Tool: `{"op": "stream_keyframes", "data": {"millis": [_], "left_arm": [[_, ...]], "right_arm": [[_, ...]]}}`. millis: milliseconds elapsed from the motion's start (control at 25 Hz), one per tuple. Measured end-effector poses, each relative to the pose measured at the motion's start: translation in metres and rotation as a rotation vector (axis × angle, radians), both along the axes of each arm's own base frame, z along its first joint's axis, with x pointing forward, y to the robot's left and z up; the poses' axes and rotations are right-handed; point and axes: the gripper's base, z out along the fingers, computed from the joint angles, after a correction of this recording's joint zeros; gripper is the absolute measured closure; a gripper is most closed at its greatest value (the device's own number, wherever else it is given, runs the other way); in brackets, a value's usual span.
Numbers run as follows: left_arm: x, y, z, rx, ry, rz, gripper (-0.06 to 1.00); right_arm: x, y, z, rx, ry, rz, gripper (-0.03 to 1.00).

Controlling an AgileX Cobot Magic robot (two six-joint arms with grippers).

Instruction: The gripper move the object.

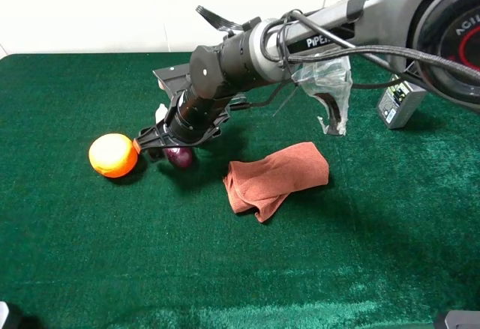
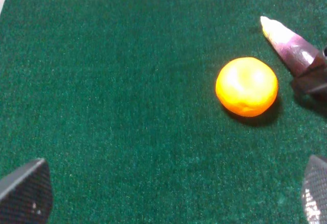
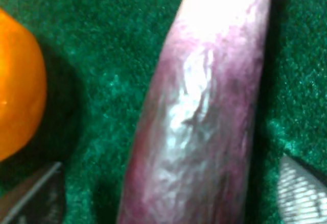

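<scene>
A purple eggplant (image 1: 180, 157) lies on the green mat, just right of an orange (image 1: 112, 154). My right gripper (image 1: 166, 143) reaches across to the left and sits low over the eggplant. In the right wrist view the gripper (image 3: 168, 198) is open, one fingertip on each side of the eggplant (image 3: 204, 112) with gaps showing, and the orange (image 3: 15, 86) is beside it. My left gripper (image 2: 171, 185) is open and empty, hovering above bare mat. Its view shows the orange (image 2: 247, 86) and the eggplant's pale tip (image 2: 288, 45) farther off.
A rust-brown cloth (image 1: 276, 179) lies crumpled right of the eggplant. A clear plastic bag (image 1: 326, 89) hangs from the right arm, and a grey box (image 1: 400, 103) sits at the back right. The white wall bounds the mat's far edge.
</scene>
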Motion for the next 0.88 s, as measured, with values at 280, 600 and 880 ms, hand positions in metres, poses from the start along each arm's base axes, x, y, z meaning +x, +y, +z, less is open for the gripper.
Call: {"op": "stream_keyframes", "data": {"millis": [280, 600, 880], "left_arm": [[0.000, 0.000, 0.000, 0.000, 0.000, 0.000, -0.05], [0.000, 0.000, 0.000, 0.000, 0.000, 0.000, -0.05], [0.000, 0.000, 0.000, 0.000, 0.000, 0.000, -0.05]], "right_arm": [[-0.002, -0.002, 0.008, -0.026, 0.007, 0.029, 0.28], [-0.006, -0.008, 0.042, -0.058, -0.012, 0.084, 0.27], [-0.001, -0.034, 0.092, -0.090, 0.009, 0.064, 0.27]]}}
